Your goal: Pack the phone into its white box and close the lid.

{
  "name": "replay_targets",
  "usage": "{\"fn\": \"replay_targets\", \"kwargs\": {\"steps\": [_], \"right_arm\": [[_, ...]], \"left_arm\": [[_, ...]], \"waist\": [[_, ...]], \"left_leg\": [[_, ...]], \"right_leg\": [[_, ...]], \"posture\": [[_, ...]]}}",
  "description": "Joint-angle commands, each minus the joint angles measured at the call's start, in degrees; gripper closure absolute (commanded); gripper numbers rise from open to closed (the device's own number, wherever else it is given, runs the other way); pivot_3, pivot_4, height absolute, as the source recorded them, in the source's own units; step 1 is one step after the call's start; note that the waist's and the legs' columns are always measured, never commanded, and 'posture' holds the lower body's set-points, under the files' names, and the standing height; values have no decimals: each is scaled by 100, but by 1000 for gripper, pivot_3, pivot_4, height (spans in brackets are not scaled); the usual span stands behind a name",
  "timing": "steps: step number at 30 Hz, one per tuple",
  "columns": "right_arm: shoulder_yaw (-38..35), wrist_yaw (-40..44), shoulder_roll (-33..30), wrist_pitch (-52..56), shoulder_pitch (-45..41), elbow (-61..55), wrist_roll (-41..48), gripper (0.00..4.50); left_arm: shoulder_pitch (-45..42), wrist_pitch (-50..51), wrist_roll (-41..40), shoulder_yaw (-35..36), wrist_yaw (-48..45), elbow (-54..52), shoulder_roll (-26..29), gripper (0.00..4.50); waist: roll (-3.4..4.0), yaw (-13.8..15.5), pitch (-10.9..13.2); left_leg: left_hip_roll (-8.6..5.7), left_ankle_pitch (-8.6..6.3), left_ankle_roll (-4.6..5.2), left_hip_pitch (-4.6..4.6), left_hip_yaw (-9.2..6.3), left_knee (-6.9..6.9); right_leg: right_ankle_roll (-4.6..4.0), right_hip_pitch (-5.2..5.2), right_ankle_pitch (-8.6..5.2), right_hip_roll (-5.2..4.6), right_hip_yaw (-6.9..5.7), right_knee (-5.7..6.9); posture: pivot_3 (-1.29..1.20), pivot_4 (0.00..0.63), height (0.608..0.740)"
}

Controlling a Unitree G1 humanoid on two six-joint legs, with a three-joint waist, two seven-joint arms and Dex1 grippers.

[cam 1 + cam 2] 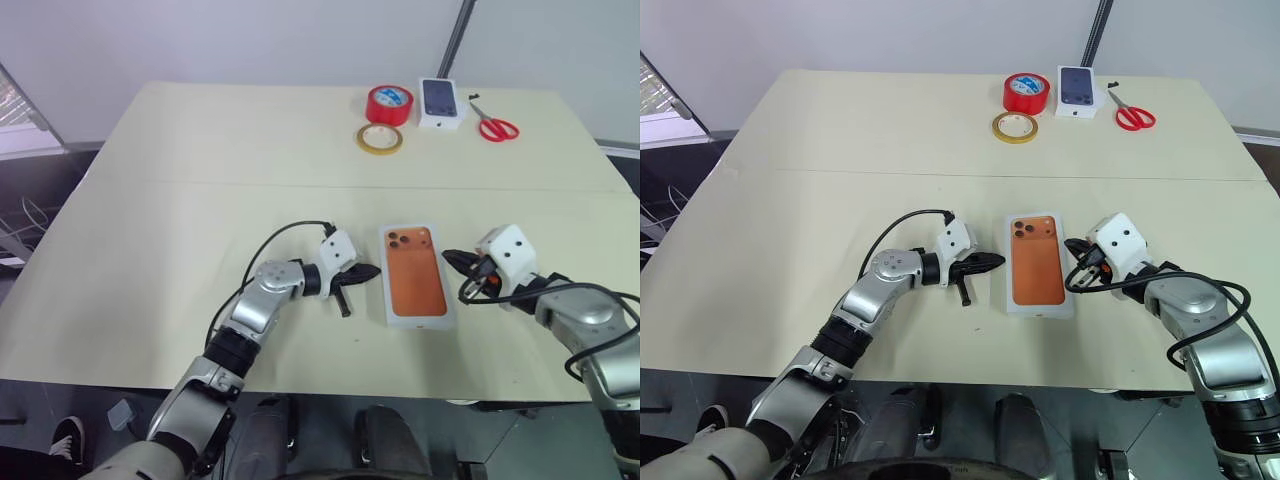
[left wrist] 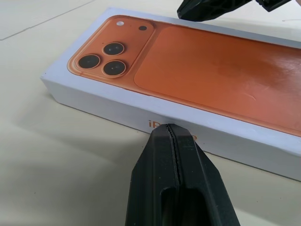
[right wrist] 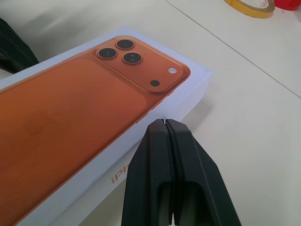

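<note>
closed white box (image 1: 418, 275) on table, left end effector (image 1: 368, 271) and right end effector (image 1: 452, 258) clenched beside it

Partial orange "iP" on white box (image 3: 155, 122) side

A bare lab or workshop: plain cream worktable (image 1: 200, 200), tape rolls (image 1: 389, 104), scissors (image 1: 495, 125), blank wall behind.

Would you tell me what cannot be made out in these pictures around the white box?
- Inside of the white box: hidden in every view by its orange top face.
- Orange lettering on its side: covered in the left wrist view by the left gripper, and in the right wrist view by the right gripper.
- Print on the small box far back: too small in the eye views.
</note>
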Motion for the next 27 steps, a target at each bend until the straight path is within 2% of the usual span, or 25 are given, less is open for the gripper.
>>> {"fn": "replay_targets", "kwargs": {"steps": [1, 6, 14, 18, 20, 23, 27], "right_arm": [[-66, 79, 6, -126, 16, -34, -149, 4451], [208, 122, -61, -416, 97, 137, -716, 4451], [231, 182, 0, -576, -1, 234, -1007, 4451], [-82, 222, 128, -457, -161, 171, -692, 4451], [-322, 236, 249, -268, -299, 138, -360, 4451], [-292, 476, 252, -377, -196, -24, -278, 4451], [-89, 606, 280, -438, -11, -139, -369, 4451]], "left_arm": [[-245, -195, -35, 56, 51, -85, -141, 4500], [-275, -150, -114, 98, 45, -81, -183, 4500], [-189, -438, 174, -81, 30, -20, -18, 4500], [-194, -263, -120, 165, 21, -175, -45, 4500], [-372, -63, -455, 475, 129, -295, -200, 4500], [-977, 284, -917, 905, 305, -253, -533, 4500], [-1494, 87, -698, 806, 443, 413, -862, 4500]], "waist": [[0, 1, 0], [0, -2, 0], [0, -2, 0], [0, -9, 0], [-1, -9, 0], [-6, 44, 4], [-4, 93, 2]], "left_leg": [[0, 0, 0, 0, 0, 0], [-1, 0, 0, 0, 0, 1], [-1, 0, 0, 1, 0, 1], [-1, 0, -1, 2, 0, 0], [0, 0, -1, 1, 0, 0], [0, 1, -2, -1, -2, 3], [-4, 1, -1, 0, -3, 9]], "right_leg": [[0, 0, 0, 0, 0, 0], [0, 1, 0, 0, 0, 0], [0, 0, 0, 0, 0, 1], [0, 0, 0, 1, 0, 1], [0, 0, 0, 1, 0, 1], [0, -1, 0, 1, -2, 4], [1, 9, 0, 1, -4, -1]], "posture": [[0, 150, 728], [0, 150, 728], [0, 150, 728], [0, 150, 728], [0, 150, 728], [0, 150, 728], [0, 150, 728]]}}
